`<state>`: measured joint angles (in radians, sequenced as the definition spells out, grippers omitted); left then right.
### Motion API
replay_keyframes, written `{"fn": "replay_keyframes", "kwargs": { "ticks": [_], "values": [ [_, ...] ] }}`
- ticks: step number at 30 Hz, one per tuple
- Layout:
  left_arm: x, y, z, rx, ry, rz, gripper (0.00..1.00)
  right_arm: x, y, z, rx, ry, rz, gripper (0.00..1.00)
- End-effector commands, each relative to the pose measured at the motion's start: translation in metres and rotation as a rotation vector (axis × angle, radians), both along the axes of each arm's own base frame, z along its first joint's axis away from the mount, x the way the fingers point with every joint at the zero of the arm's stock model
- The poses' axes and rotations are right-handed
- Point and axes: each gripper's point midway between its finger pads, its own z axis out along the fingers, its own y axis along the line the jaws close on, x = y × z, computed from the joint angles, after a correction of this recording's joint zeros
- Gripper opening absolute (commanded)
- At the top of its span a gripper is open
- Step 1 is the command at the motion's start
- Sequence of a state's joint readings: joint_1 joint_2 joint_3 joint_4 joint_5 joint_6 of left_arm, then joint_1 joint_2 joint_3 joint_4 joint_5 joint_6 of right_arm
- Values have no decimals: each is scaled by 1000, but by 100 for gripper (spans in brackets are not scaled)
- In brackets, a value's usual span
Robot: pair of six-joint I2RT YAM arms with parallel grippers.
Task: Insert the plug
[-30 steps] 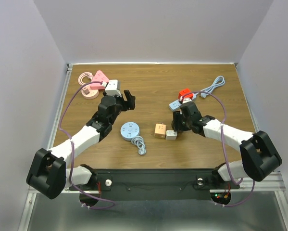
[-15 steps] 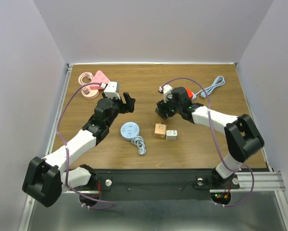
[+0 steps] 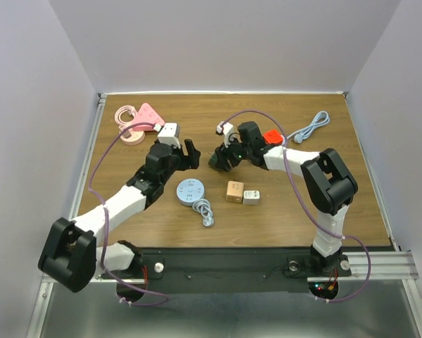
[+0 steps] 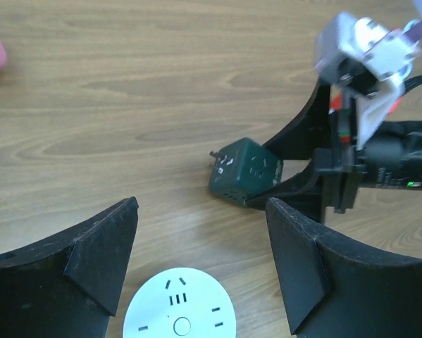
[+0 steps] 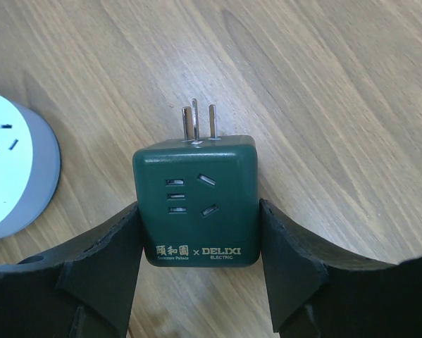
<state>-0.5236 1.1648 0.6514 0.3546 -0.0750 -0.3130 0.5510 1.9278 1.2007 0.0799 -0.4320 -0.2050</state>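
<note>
A wooden table (image 3: 281,211) with brown grain spreads beneath and all around the left gripper (image 3: 187,155) and the right gripper (image 3: 220,162). Beyond both stands a plain pale back wall (image 3: 225,42). The left wall (image 3: 27,141) rises outward of the left gripper and the right wall (image 3: 408,105) outward of the right. A metal rail (image 3: 86,169) edges the table on the left gripper's outer side. The light is soft and even
</note>
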Motion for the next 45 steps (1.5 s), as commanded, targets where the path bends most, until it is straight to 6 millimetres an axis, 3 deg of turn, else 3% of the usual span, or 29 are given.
{"fn": "replay_keyframes", "kwargs": {
  "ticks": [1, 2, 3, 4, 5, 7, 15, 22, 30, 40, 45],
  "values": [
    [12, -16, 7, -29, 2, -30, 84, 11, 20, 34, 111, -102, 35, 62],
    [17, -20, -2, -22, 20, -34, 84, 10, 19, 32, 113, -102, 27, 65],
    [20, -25, -1, -31, 18, -46, 84, 6, 16, 25, 112, -85, 14, 68],
    [27, -30, 5, -39, 10, -50, 84, 8, 16, 30, 130, -111, 3, 74],
    [32, -35, -5, -29, 36, -58, 84, 10, 14, 29, 133, -119, -14, 76],
    [39, -48, -1, -49, 43, -100, 84, 7, 10, 26, 138, -119, -37, 81],
    [53, -76, -11, -100, 78, -172, 84, 2, -1, 22, 151, -137, -87, 88],
    [52, -63, -36, -70, 130, -116, 82, 3, -9, 20, 102, -269, -44, 90],
    [59, -72, -50, -66, 177, -140, 75, 9, 0, 19, 101, -364, 51, 90],
    [55, -63, -77, -34, 251, -142, 65, 20, 9, 12, 137, -396, 124, 90],
    [54, -64, -92, -39, 293, -159, 49, 20, 13, 10, 164, -417, 152, 90]
  ]
}}
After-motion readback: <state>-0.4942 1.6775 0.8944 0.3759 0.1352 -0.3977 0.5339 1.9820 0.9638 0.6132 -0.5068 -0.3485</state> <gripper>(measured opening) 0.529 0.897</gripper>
